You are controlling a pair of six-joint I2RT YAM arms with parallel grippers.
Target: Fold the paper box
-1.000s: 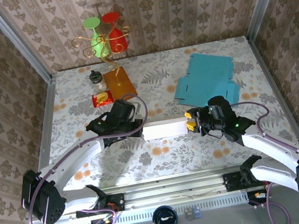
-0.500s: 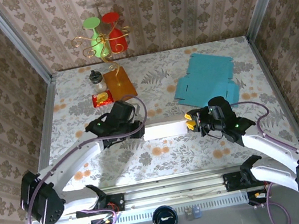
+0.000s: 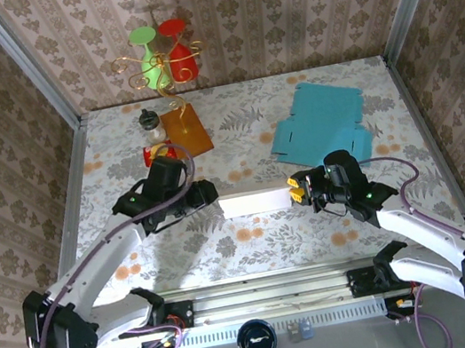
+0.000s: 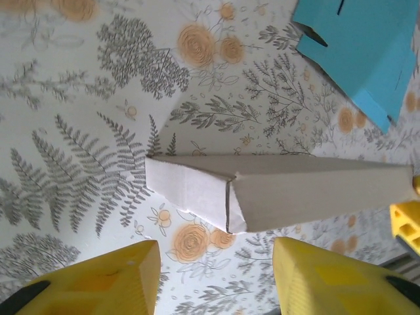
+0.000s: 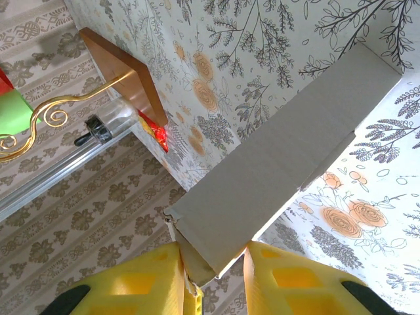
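Withdrawn leftward, the left gripper is held spread just off the left end of the box. That box is held up above the middle of the table, long axis left-right, right end pinched by the right gripper.

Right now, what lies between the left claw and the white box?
Bare floral tablecloth, seen in the left wrist view; the left claw stands clear of the white box.

White arm links with black joints, purple cables trailing alongside, and blocky yellow fingers.
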